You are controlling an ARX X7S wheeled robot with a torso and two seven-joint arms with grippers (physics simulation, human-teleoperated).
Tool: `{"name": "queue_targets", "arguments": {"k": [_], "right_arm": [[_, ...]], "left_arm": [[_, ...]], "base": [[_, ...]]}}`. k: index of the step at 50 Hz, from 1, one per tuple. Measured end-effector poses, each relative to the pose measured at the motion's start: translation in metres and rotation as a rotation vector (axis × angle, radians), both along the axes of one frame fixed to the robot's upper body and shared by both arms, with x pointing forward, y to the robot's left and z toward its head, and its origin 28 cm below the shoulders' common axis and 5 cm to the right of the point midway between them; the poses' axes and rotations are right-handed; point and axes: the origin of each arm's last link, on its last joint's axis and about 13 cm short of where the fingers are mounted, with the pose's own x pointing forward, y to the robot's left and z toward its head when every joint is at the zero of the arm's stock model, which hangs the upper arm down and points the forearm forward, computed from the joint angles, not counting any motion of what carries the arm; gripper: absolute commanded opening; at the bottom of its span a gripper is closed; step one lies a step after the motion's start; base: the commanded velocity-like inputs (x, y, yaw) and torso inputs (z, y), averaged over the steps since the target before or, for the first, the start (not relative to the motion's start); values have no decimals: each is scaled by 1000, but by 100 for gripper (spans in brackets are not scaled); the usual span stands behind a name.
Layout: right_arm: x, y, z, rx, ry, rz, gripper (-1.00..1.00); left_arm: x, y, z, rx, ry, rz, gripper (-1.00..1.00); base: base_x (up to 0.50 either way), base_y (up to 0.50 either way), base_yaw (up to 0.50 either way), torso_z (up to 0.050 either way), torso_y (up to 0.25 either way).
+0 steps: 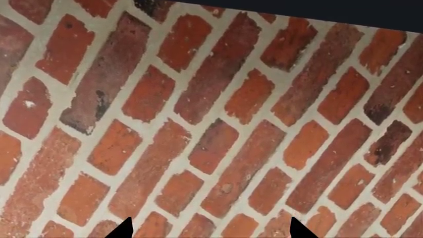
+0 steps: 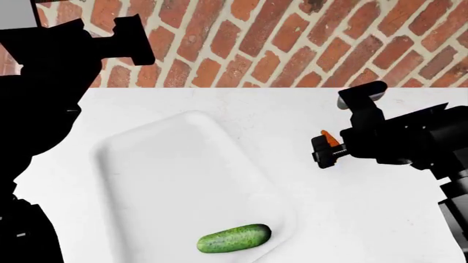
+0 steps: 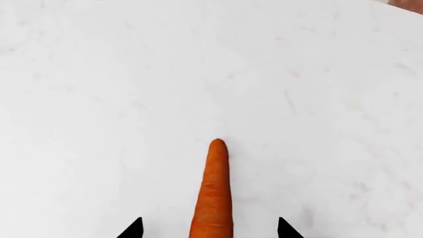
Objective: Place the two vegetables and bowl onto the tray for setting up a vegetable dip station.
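The green cucumber point(image 2: 234, 238) lies on the flat white tray point(image 2: 161, 164), near the tray's near right corner. The orange carrot point(image 2: 330, 138) lies on the white table, right of the tray. In the right wrist view the carrot point(image 3: 213, 193) sits between the jaws of my right gripper point(image 3: 210, 228), which stand wide apart and clear of it; that gripper point(image 2: 321, 152) is open. My left gripper point(image 1: 211, 229) is open and empty, raised at the far left point(image 2: 135, 38) and facing the brick wall. The bowl is out of view.
A red brick wall point(image 2: 292, 38) stands behind the white table point(image 2: 365, 219). My left arm's dark bulk point(image 2: 36, 109) covers the table's left side. A dark strip point(image 1: 317, 10) runs above the wall in the left wrist view.
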Motion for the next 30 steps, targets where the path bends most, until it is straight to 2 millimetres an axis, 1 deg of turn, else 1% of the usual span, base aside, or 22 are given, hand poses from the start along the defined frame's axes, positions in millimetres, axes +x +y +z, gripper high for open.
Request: {"name": "queue_targets", "arguments": {"k": [4, 5, 11, 30], "right_arm": [[0, -1, 0, 9, 3, -1, 100], [0, -1, 0, 10, 3, -1, -100], [0, 2, -2, 36, 12, 21, -100], [-1, 1, -4, -27, -27, 9, -100]], "left_arm": [[0, 0, 0, 1, 1, 0, 100], [0, 0, 0, 1, 1, 0, 100], [0, 0, 0, 2, 2, 0, 100], [1, -1, -2, 4, 6, -1, 100]], "base": [[0, 0, 0, 0, 0], [0, 0, 0, 0, 0], [0, 0, 0, 0, 0], [0, 0, 0, 0, 0]]}}
